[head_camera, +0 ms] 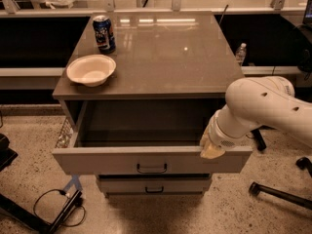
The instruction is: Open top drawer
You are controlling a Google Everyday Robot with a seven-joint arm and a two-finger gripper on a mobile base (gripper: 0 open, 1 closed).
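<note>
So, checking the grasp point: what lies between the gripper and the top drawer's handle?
Only bare grey front of the top drawer, seen in the camera view; the gripper sits at its upper edge, the handle centred.

Shot under dim, yellowish indoor light from above and behind. Caught pale streaks of glare and one small bright spot on the cabinet top (161, 57), strongest toward the upper edge of the frame. Left the inside of the top drawer (107, 161) in deep shadow, darkest at the back, with its front evenly lit. Picked out the white arm (263, 106) at right as the brightest patch, with the gripper (212, 149) at the drawer's right front rim, lower right of centre, in a warmer tone. Threw a soft shadow beneath the cabinet onto the speckled floor (27, 143). Lost the recesses (29, 43) at upper left and upper right to near black.
</note>
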